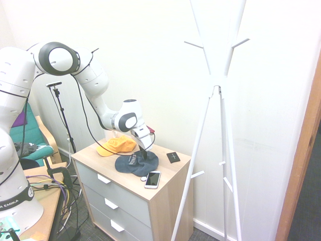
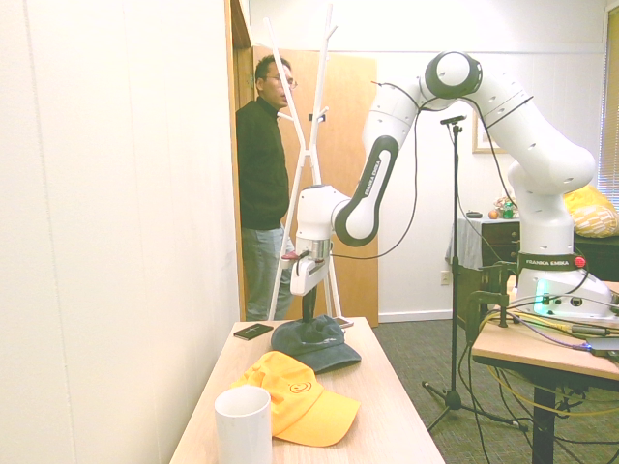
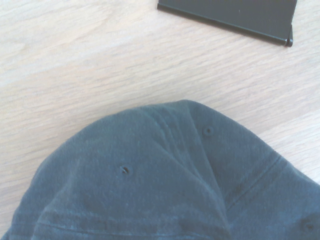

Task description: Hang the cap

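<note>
Pinching the slate-blue, soft fabric baseball cap (image 2: 317,340) by its crown, the black-fingered gripper (image 2: 309,313) is closed—light, floppy cloth, probably best held by a deep fold.

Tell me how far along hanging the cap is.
Only the start looks done: the gripper is down at the crown of the navy cap, its fingers closed there. In hand seems to be the grip itself, though the cap still sits on the dresser. Left: lifting it, carrying it to the white rack and hanging it on a peg.
</note>
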